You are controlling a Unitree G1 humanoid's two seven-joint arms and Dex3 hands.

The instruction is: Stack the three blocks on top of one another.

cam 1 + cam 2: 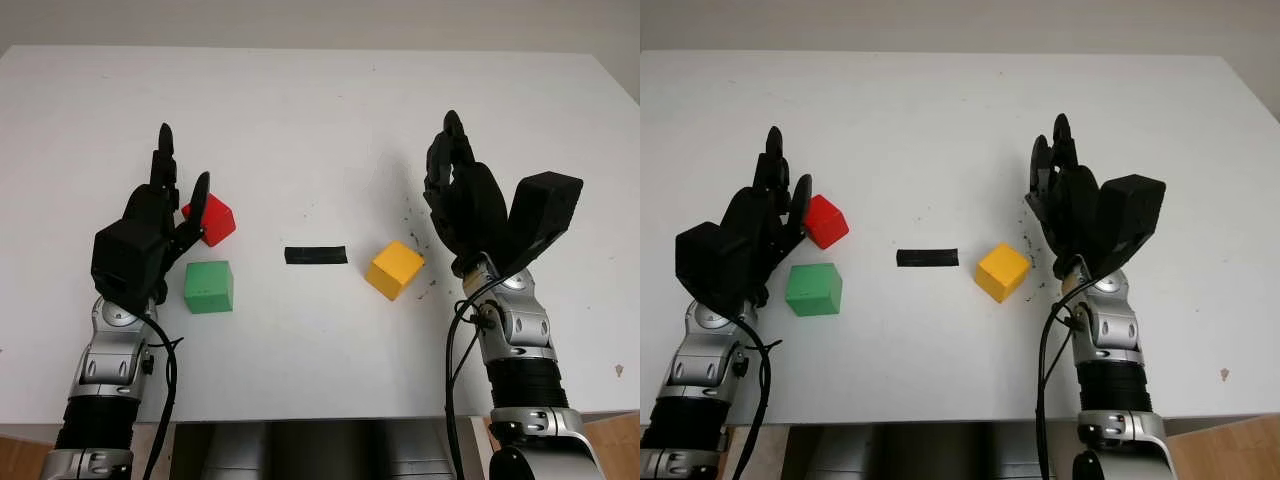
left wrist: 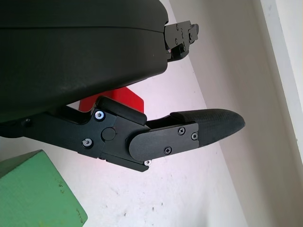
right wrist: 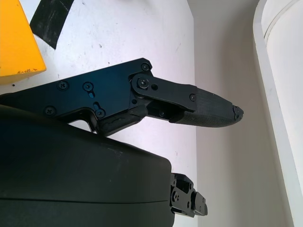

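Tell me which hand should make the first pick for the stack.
Left, probably. The left hand is open right beside the red block, with the green block just below it. The right hand, also open, has only the yellow block close by.

1. On the white bench [image 1: 320, 120] the red block [image 1: 213, 220] sits tilted, just beyond the green block [image 1: 209, 287].
2. The left hand [image 1: 165, 215] is at the red block, open and above the table, not touching it.
3. A black strip [image 1: 316, 255] lies between the green block and the yellow block [image 1: 394, 269].
4. The right hand [image 1: 465, 205] is open, beside the yellow block.
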